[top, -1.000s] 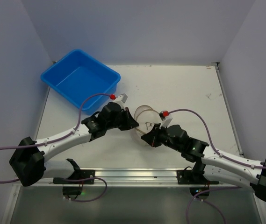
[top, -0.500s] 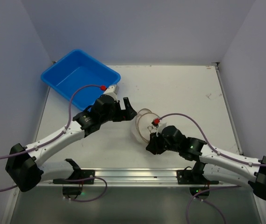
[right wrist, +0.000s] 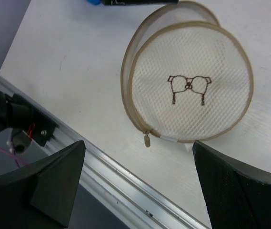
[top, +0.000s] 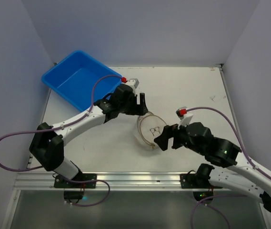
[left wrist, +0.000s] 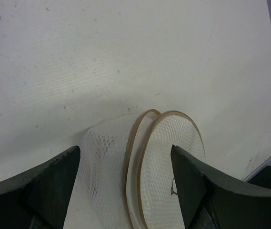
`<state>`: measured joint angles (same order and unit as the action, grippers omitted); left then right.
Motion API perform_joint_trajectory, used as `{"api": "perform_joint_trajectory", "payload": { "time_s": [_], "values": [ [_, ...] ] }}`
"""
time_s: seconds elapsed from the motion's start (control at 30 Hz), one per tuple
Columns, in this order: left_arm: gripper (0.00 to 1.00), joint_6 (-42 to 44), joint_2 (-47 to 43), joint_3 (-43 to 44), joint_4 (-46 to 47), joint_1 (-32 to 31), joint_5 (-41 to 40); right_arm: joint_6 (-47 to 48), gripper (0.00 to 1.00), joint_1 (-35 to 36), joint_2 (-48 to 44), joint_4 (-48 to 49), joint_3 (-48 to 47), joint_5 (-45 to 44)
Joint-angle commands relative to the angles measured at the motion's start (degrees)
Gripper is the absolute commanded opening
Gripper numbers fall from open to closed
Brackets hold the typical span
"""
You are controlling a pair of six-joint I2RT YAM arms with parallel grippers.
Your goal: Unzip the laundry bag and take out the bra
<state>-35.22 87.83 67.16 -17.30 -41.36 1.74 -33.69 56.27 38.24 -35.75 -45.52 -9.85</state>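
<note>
Bag [top: 150, 130] rests on table [top: 187, 90]; left gripper [top: 138, 105] and right gripper [top: 165, 139] stand spread, holding nothing.

Robot lab cell. White table [top: 187, 90] boxed in by plain walls [top: 140, 28]. Left arm [top: 78, 125] and right arm [top: 240, 172] bolted to a metal rail [top: 135, 180].
</note>
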Motion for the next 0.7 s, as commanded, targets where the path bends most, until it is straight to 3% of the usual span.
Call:
{"api": "perform_joint_trajectory", "payload": {
  "time_s": [0.0, 0.1, 0.2, 0.23, 0.33, 0.57, 0.67],
  "values": [
    [0.78, 4.6, 3.4, 5.5, -2.9, 0.3, 0.5, -2.1, 0.96, -2.2, 2.5, -3.9, -3.6, -6.9],
    [0.66, 5.2, 5.4, 5.5, -2.9, 0.3, 1.5, -2.9, 0.96, -5.7, 6.6, -3.7, -6.5, -5.7],
    [0.44, 4.9, 6.5, 4.4, -3.8, 0.3, 1.2, -3.3, 0.94, -8.4, 10.9, -2.0, -8.6, -4.7],
    [0.31, 4.7, 6.2, 3.8, -3.4, 0.3, 1.1, -3.6, 0.94, -8.5, 12.0, -1.6, -9.8, -5.2],
    [0.04, 3.4, 4.3, 0.7, -2.4, 0.4, 0.5, -4.1, 0.9, -8.6, 16.6, 1.0, -11.9, -4.2],
    [0.0, -6.4, -8.7, -13.2, 3.4, 0.3, -4.3, -5.0, 0.7, -8.3, 28.1, 11.7, -13.9, 1.3],
    [0.0, -10.7, -14.9, -20.0, 6.5, 0.2, -5.2, -4.9, 0.69, -5.7, 33.8, 11.5, -17.3, 0.5]
  ]
}}
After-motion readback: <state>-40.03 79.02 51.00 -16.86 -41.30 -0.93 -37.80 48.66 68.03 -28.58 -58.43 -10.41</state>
